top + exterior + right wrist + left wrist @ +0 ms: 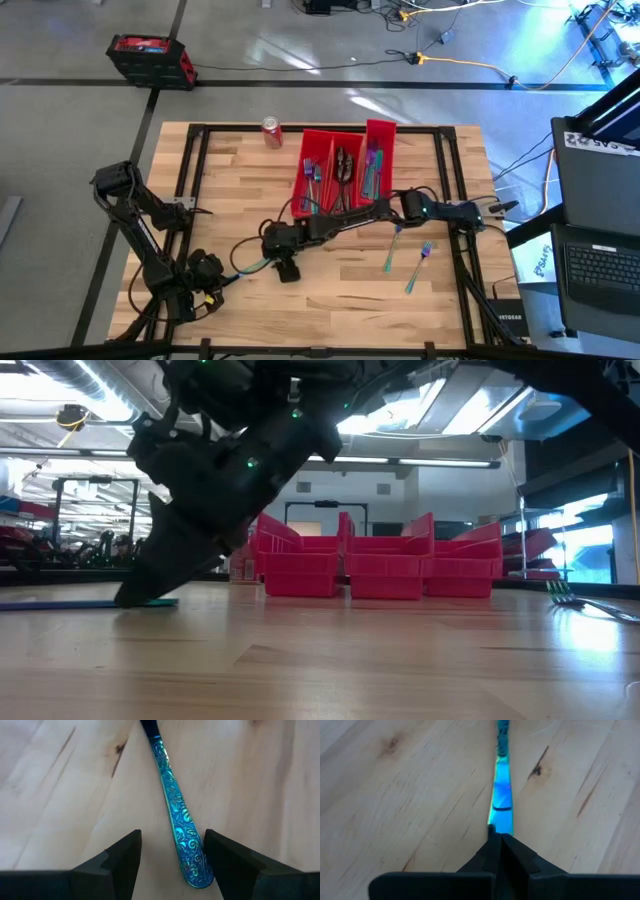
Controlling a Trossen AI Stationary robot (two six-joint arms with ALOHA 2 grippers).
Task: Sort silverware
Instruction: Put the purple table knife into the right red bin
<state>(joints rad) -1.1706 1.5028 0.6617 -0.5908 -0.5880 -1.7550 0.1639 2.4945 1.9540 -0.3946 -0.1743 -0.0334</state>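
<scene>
High view gives us no writing we can read except "NETGEAR" on the black box, not even on the can (271, 131) beside the three bins (345, 160). It shows two forks (393, 250) loose on the desk (330, 290). Only the wrist views show the grips: the left tool (499, 836) is clenched on a knife (502, 795), while the right tool (172, 845) stands released astride its ornate handle (180, 815).

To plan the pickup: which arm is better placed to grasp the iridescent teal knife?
Right. The open right gripper straddles the handle of the iridescent teal metal knife; the left gripper is shut at its blade.
</scene>
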